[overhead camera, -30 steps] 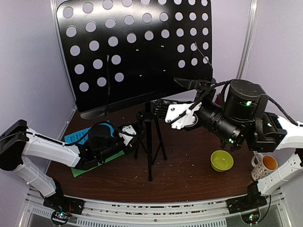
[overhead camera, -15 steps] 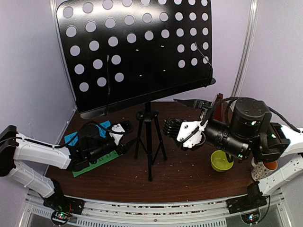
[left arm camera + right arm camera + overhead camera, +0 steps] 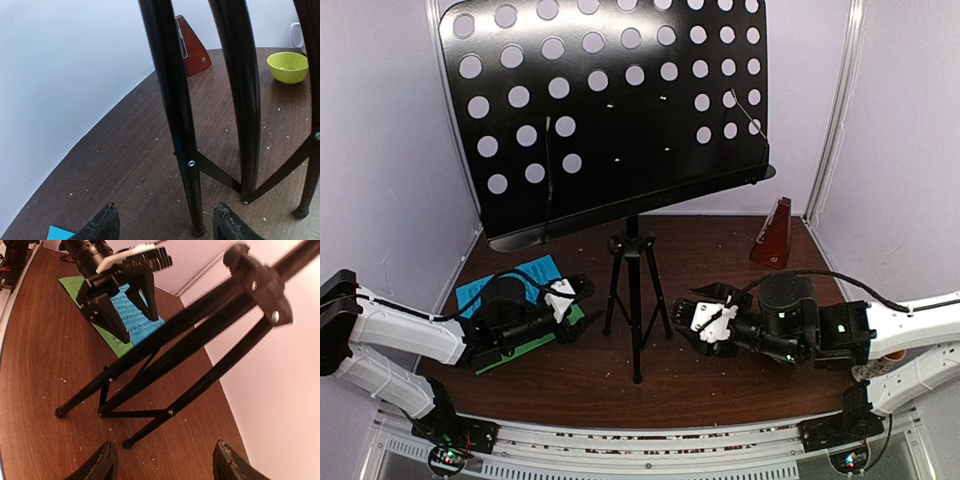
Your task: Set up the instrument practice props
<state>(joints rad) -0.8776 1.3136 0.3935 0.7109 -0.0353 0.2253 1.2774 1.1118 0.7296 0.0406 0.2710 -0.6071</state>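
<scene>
Top external view: a dark brown counter (image 3: 720, 385) with two robot arms reaching in from its near edge. A tall black music stand (image 3: 633, 290) rises upright from the middle of the counter on three spread legs. Its wide perforated desk (image 3: 610, 110) is tilted and fills the upper part of the view.

A small reddish-brown pyramid metronome (image 3: 773, 233) stands upright near the far right corner, well apart from both arms.

A blue music sheet (image 3: 485, 290) lies flat by the left edge, overlapping a green music sheet (image 3: 525, 343), with the left arm stretched over them.

The left claw (image 3: 582, 305) sits low over the counter, just left of the tripod legs. The right claw (image 3: 678, 320) sits low just right of them, so the stand is between the two.

Left wrist view: the left claw (image 3: 162, 227) is released, fingers spread and holding nothing. The tripod legs stand just ahead of it. Beyond them are the metronome (image 3: 190, 47), a yellow-green bowl (image 3: 287, 66) and the edge of a white mug (image 3: 296, 35).

Right wrist view: the right claw (image 3: 165, 465) is also released and empty, facing the tripod. Behind the legs the left claw (image 3: 125, 305) hangs over the blue sheet (image 3: 135, 315) and green sheet (image 3: 90, 305).
</scene>
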